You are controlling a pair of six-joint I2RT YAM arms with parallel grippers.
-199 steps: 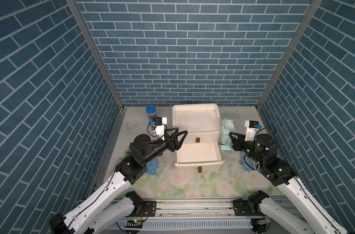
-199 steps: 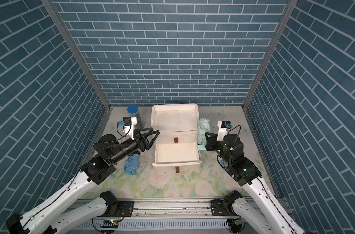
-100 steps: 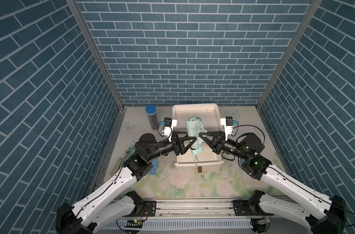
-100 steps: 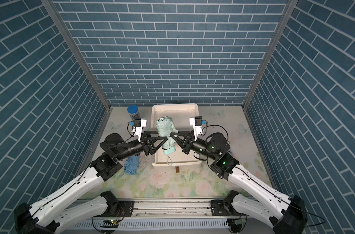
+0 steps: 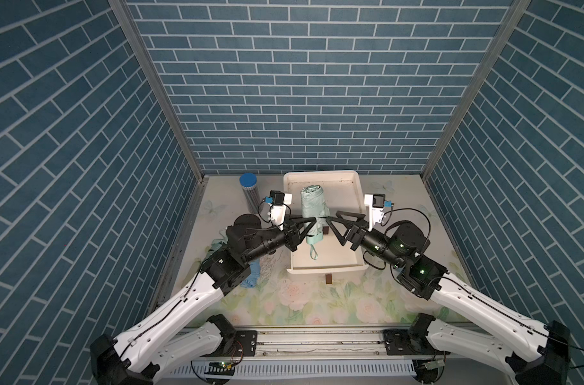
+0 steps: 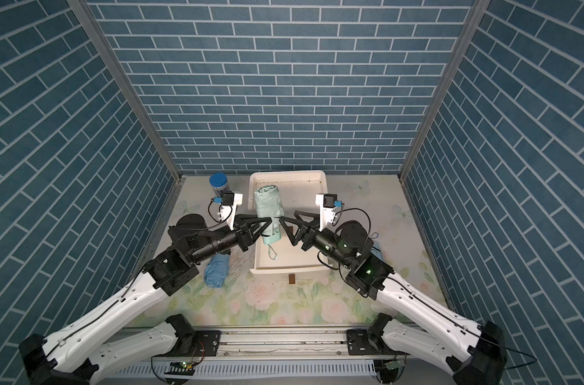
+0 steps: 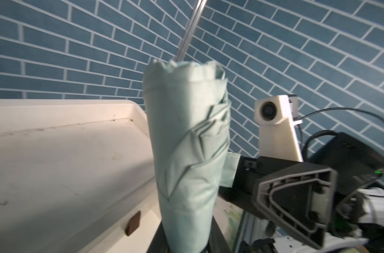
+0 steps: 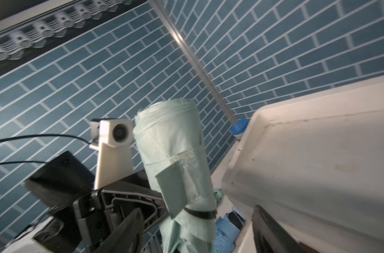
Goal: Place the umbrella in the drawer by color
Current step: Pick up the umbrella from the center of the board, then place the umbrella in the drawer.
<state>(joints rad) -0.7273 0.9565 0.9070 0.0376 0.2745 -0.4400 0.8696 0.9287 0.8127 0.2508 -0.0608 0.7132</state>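
The folded mint-green umbrella (image 5: 312, 208) (image 6: 267, 206) hangs over the open white drawer (image 5: 327, 268) (image 6: 284, 269), its strap loop dangling into the drawer. My left gripper (image 5: 312, 226) (image 6: 268, 226) is shut on the umbrella (image 7: 186, 142) near its handle end; in the left wrist view both jaws of the left gripper (image 7: 186, 241) press its sides. My right gripper (image 5: 333, 224) (image 6: 289, 221) stands open just right of it. In the right wrist view the umbrella (image 8: 173, 153) stands between the wide-spread jaws of the right gripper (image 8: 197, 236), untouched.
A folded blue umbrella (image 5: 252, 276) (image 6: 217, 270) lies on the flowered mat left of the drawer. A blue-capped cylinder (image 5: 248, 190) (image 6: 220, 185) stands at the back left. The drawer unit's white top (image 5: 340, 190) lies behind the umbrella. Brick walls enclose the space.
The right arm carried the green umbrella from right of the drawers to over the open drawer. The left gripper came in and shut on it; the right gripper opened and let go.
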